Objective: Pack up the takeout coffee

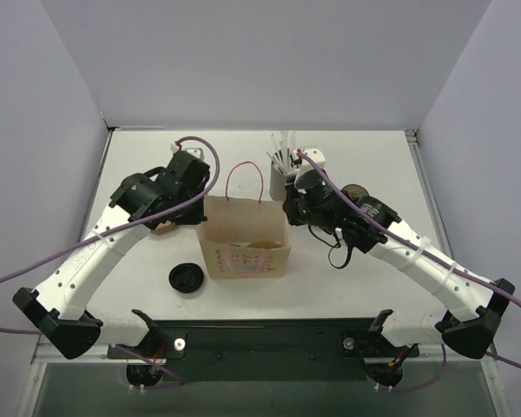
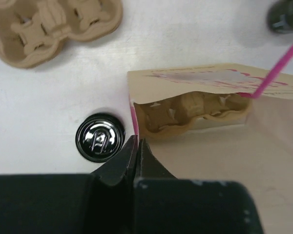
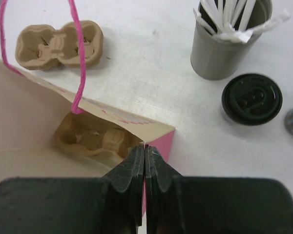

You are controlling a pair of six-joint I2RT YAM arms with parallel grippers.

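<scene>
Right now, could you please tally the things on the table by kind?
Bag: 1
Carriers: 2, one loose, one in the bag
Coffee: 1
Loose lid: 1
Straw holder: 1
Total: 6

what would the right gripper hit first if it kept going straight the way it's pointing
The paper bag: the right gripper, shut, sits on its top corner, seemingly pinching the rim. Beyond that, probably bare table; the takeout coffee lies off to the side. Depth is unclear.
</scene>
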